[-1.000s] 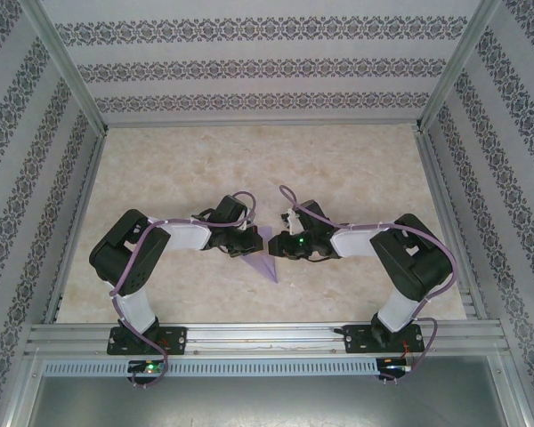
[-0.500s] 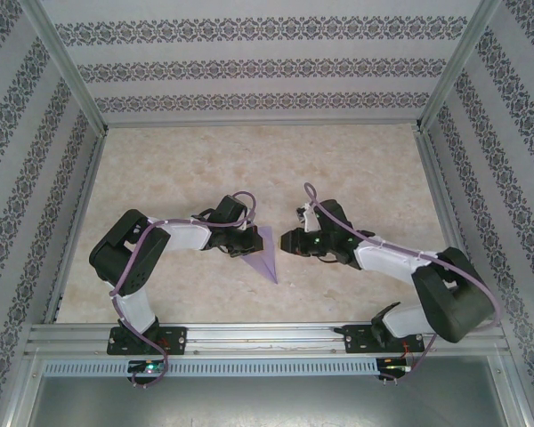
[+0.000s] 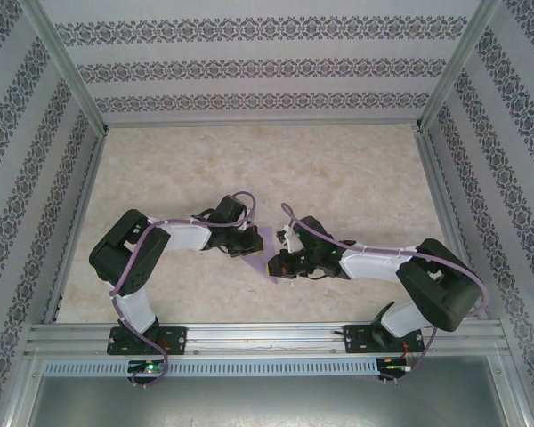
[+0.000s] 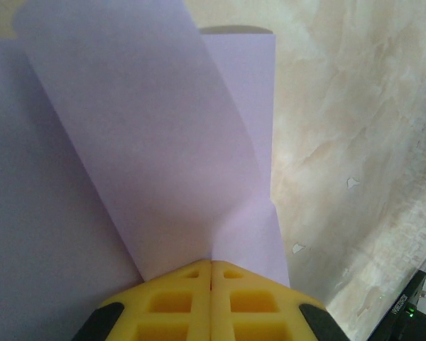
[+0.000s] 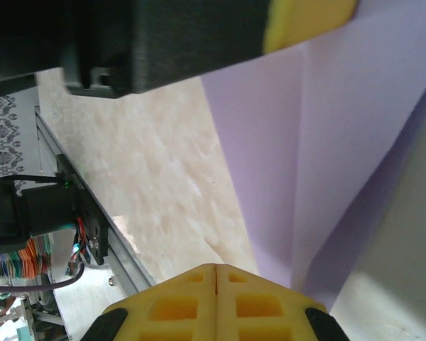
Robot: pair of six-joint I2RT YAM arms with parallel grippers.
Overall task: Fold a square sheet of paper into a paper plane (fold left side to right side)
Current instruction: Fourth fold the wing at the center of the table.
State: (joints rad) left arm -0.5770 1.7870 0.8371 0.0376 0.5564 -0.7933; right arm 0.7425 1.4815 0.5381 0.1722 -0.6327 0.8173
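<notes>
Paper is the thing to look at: the purple paper (image 3: 262, 249) lies on the pale stone-look table (image 3: 338, 169), near the front and about in the middle, right between the two arms. From above it looks like a pointed shape, with its sharp end pointing to the front edge of the table.

The left gripper (image 3: 252, 245) reaches in from the left and sits on the left part of the paper. In the left wrist view its yellow fingers (image 4: 184, 302) are pressed tight together with no gap. Their tips touch the paper at the spot where two folds meet. One part of the paper lifts up and curls away from the tips. I cannot tell if any paper is pinched between the fingers.

The right gripper (image 3: 273, 264) reaches in from the right, low down by the sharp end. In the right wrist view its yellow fingers (image 5: 192, 305) are also squeezed together with nothing between them. The paper's edge runs down just beside their tips.
</notes>
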